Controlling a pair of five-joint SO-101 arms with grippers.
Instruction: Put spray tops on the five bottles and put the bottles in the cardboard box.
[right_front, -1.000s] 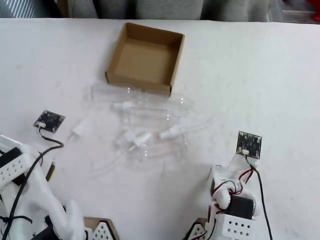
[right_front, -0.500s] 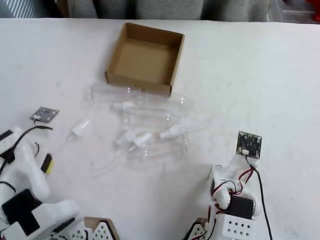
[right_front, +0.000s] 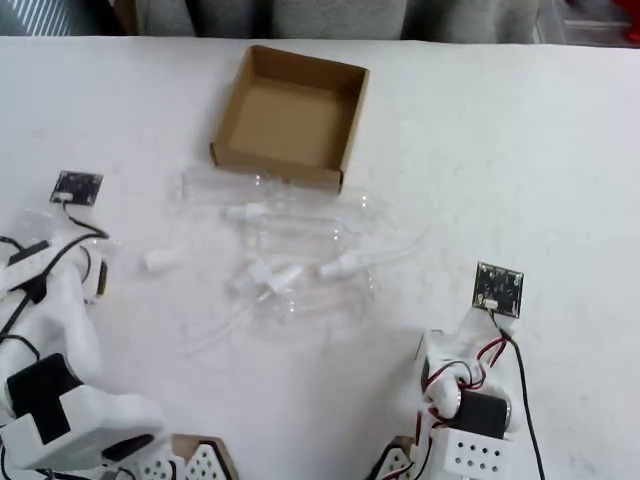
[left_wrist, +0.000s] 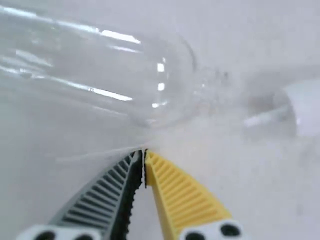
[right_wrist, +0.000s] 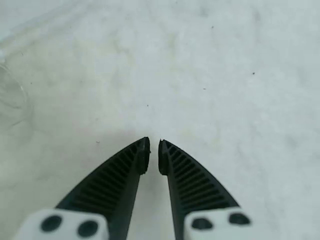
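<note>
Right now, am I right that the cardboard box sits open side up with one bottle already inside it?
Not quite: the cardboard box is open side up, but no bottle is inside. The high view shows the bottles lying on the table beside it.

The left arm (right_front: 65, 320) farther across the table (right_front: 500, 150) now, nearer the loose spray top (right_front: 160, 258).

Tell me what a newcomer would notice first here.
An open cardboard box stands at the far side of the table with nothing in it. Just in front of it, clear bottles lie in a jumble, with white spray tops among them. The left gripper, shut, sits close to the rounded end of a bottle.
</note>
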